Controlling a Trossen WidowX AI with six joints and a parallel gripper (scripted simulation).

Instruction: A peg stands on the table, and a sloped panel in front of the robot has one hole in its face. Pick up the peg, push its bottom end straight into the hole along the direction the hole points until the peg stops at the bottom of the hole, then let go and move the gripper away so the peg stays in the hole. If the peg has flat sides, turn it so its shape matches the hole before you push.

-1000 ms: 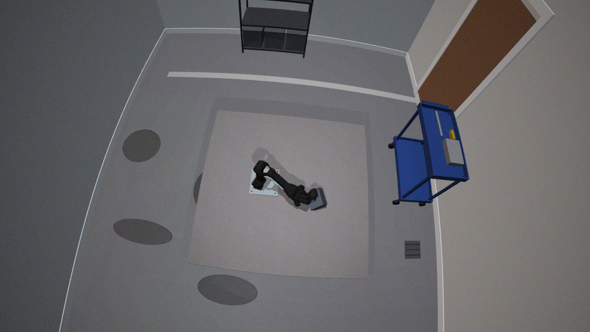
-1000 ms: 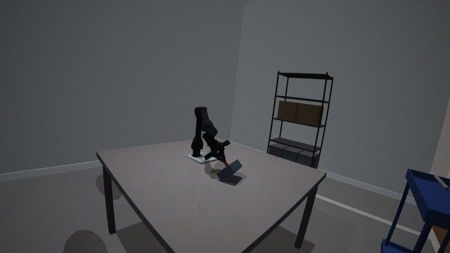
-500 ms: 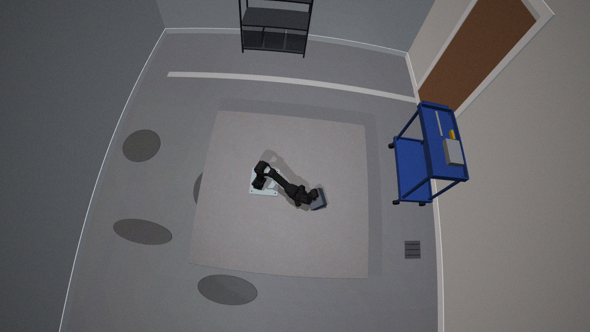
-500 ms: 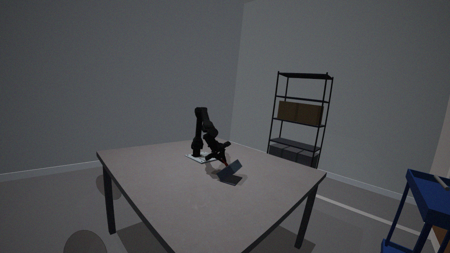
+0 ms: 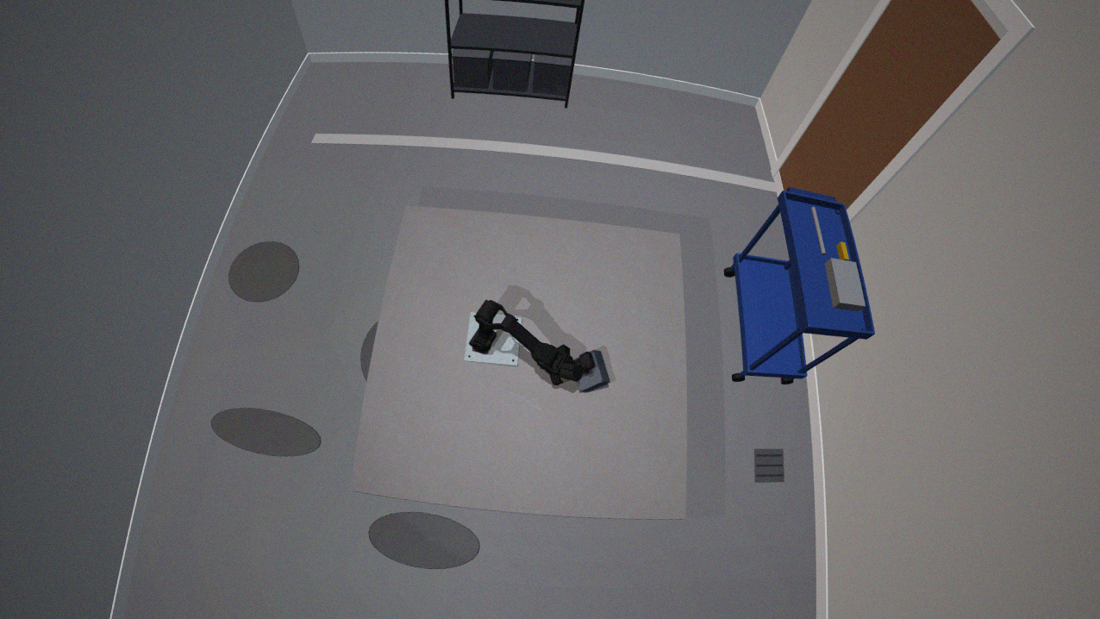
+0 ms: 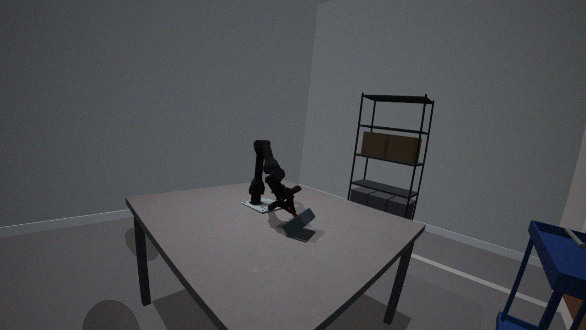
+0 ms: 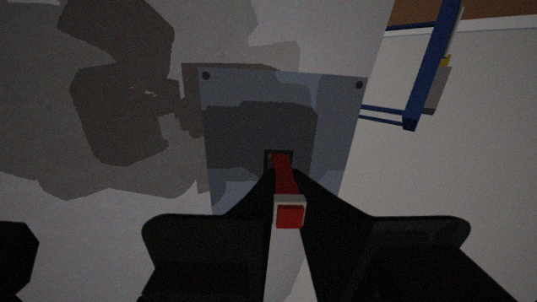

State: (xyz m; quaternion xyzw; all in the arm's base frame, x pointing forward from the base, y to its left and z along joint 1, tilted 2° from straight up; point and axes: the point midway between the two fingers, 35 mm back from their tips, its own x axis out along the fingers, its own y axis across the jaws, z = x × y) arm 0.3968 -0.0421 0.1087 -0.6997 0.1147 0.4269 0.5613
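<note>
Gripping red peg [image 6: 294, 214] [image 7: 285, 175], jaws [image 6: 293, 212] nearly closed, sloped panel [image 5: 594, 372] [image 6: 299, 220] [image 7: 338, 126] ahead, blue cart [image 5: 803, 308] [image 6: 562, 272] [image 7: 431, 67] beyond table [image 5: 461, 453] [image 6: 262, 266] [image 7: 105, 228].

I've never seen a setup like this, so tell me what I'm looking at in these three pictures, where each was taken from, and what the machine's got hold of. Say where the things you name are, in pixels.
The machine is a black jointed robot arm [image 5: 528, 335] [image 6: 268, 164], bolted to a pale base plate [image 5: 492, 359] [image 6: 262, 209] on a large grey-beige table [image 5: 430, 431] [image 6: 254, 262]. The first picture looks down from above, the second from off to one side. The third is from the arm's wrist, looking along its black gripper [image 7: 282, 175]. Its jaws are closed on a red square-sided peg [image 7: 286, 177] [image 6: 293, 212]. In front stands a blue-grey sloped panel [image 5: 594, 374] [image 6: 298, 222] [image 7: 338, 118] with one dark-rimmed square hole [image 7: 267, 162]. The peg's far end appears at that hole; how deep it sits, I can't tell.
</note>
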